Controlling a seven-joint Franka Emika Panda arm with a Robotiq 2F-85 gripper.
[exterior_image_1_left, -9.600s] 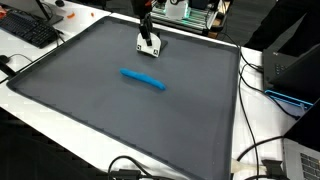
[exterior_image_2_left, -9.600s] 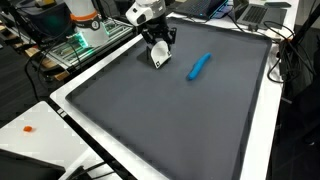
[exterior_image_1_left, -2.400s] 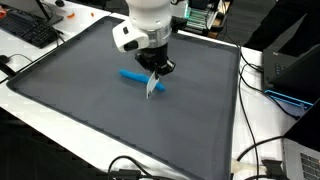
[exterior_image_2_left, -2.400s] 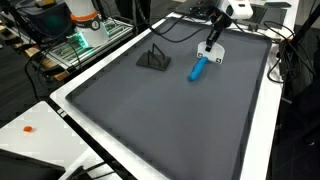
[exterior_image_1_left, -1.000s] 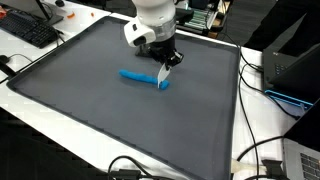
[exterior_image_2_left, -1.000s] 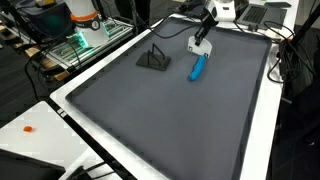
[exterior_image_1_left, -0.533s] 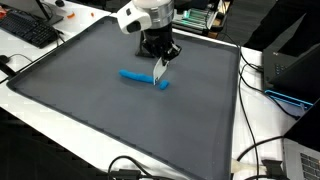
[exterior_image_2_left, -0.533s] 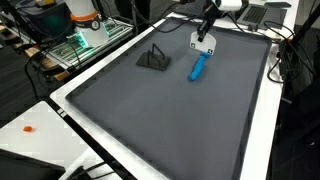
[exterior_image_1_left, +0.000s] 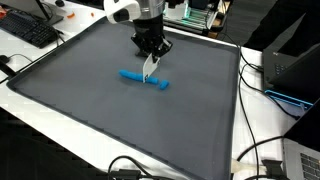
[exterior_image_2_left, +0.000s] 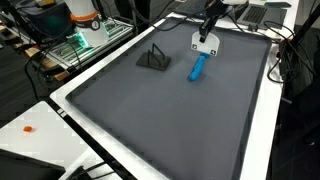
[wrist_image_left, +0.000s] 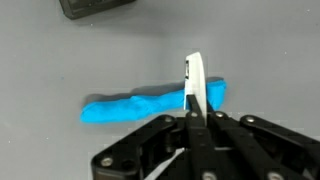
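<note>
A blue, roll-shaped lump of soft material (exterior_image_1_left: 143, 79) (exterior_image_2_left: 199, 67) lies on the dark grey mat (exterior_image_1_left: 90, 105). My gripper (exterior_image_1_left: 150, 50) (exterior_image_2_left: 207, 28) hangs just above it, shut on a thin white flat piece (exterior_image_1_left: 150, 66) (exterior_image_2_left: 205, 42) that points down toward the roll. In the wrist view the white flat piece (wrist_image_left: 196, 85) stands edge-on between the shut fingers (wrist_image_left: 213, 122) of my gripper (wrist_image_left: 197, 118) and crosses in front of the blue roll (wrist_image_left: 140, 105) near its right end. Whether the white piece touches the roll I cannot tell.
A small black object (exterior_image_2_left: 152, 59) (wrist_image_left: 95, 7) sits on the mat beside the roll. The mat has a raised dark border (exterior_image_2_left: 262, 110). A keyboard (exterior_image_1_left: 28, 30), cables (exterior_image_1_left: 255, 150) and electronics (exterior_image_2_left: 80, 45) surround the table.
The gripper has shifted with the white piece from near the far edge of the mat to above the blue roll. The roll has stayed put.
</note>
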